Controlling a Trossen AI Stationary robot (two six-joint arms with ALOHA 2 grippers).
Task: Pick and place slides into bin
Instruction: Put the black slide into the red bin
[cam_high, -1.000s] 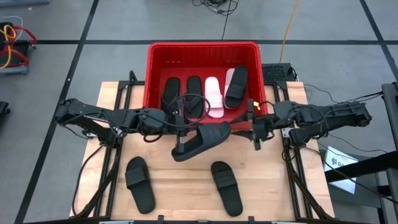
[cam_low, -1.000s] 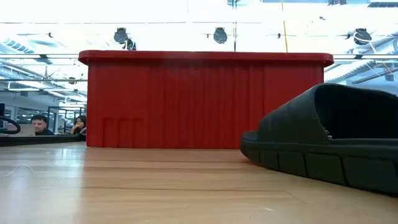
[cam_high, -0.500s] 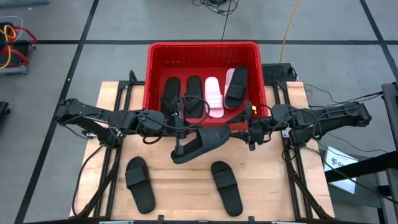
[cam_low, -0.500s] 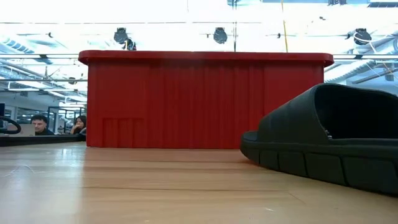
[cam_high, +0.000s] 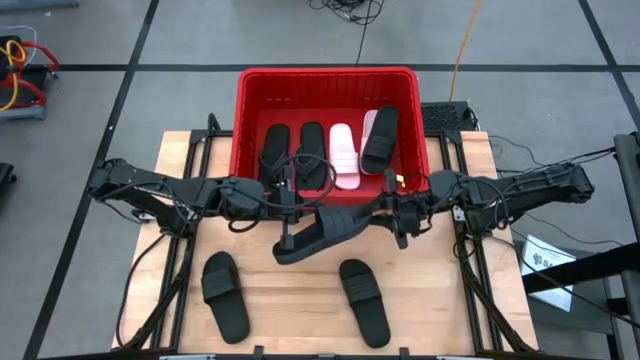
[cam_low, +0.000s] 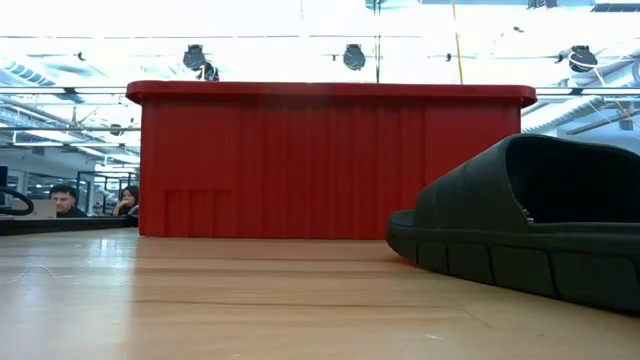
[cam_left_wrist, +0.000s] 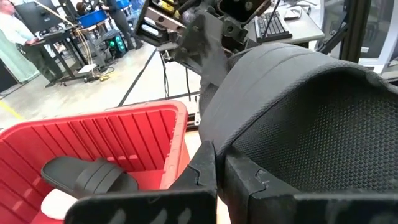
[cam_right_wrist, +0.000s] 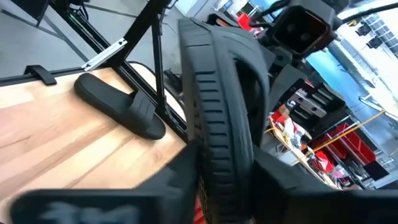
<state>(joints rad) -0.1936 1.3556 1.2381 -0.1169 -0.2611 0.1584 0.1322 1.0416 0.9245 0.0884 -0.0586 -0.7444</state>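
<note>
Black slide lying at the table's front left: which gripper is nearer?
Left. The left gripper, shut on the lifted slide, sits up and right of the front-left slide. The right gripper is farther right, at the lifted slide's other end.

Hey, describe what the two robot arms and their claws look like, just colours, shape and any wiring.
Both arms are dark, jointed and slim, with black cables looping loosely along them. The left claw has blocky matte black fingers with stepped edges. The right claw looks the same, with a small yellow tag near its wrist.
</note>
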